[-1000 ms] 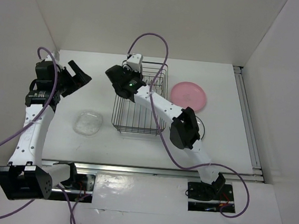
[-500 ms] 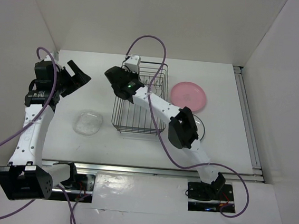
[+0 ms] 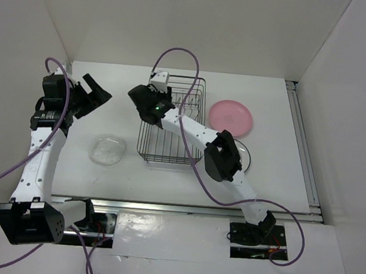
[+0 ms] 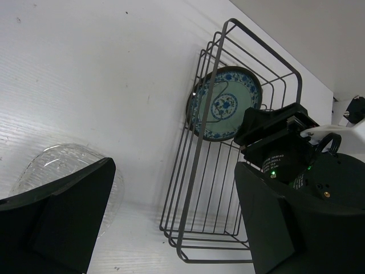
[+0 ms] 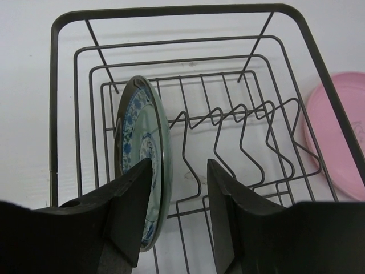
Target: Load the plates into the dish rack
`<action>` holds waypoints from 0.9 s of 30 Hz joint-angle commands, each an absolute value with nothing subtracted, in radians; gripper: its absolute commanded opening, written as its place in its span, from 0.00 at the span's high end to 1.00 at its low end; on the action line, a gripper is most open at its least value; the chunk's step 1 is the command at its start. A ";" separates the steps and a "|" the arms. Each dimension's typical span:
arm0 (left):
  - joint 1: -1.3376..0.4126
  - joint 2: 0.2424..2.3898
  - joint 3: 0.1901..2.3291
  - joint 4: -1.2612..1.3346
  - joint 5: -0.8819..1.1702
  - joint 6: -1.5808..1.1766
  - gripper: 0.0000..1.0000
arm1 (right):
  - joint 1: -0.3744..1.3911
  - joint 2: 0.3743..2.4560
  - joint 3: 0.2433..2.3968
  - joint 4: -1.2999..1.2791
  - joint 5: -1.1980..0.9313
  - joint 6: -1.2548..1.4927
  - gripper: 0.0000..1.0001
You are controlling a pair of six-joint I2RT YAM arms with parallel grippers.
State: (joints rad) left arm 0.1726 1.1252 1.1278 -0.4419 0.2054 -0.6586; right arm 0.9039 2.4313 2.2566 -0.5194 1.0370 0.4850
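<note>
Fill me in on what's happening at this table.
The right gripper hangs over the dish rack with its jaws apart, right beside a teal patterned plate that stands on edge inside the rack. The left gripper is wide open above the table and holds nothing. A glass plate lies on the table left of the rack and a pink plate lies to its right, neither loaded yet.

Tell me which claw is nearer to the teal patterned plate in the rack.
Right. The right claw is open right at the teal plate, which stands upright in the dish rack. The left claw, also open, hovers well off to the rack's left, apart from it.
</note>
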 commanded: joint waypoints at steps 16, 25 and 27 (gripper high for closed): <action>0.271 1.298 1.082 -0.728 0.065 -0.814 0.00 | 0.931 1.721 1.849 -0.247 0.695 0.288 0.09; 0.290 1.121 0.910 -0.847 -0.071 -0.968 0.00 | 0.920 1.496 1.548 -0.258 0.606 0.354 0.00; 0.301 1.121 0.900 -0.864 -0.071 -0.968 0.00 | 0.920 1.480 1.522 -0.268 0.592 0.354 0.00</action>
State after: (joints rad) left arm 0.2867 1.1381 0.8829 -0.8284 -0.0261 -0.9257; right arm 0.9218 1.4506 1.5768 -0.2382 0.6487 0.3435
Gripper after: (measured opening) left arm 1.001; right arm 0.999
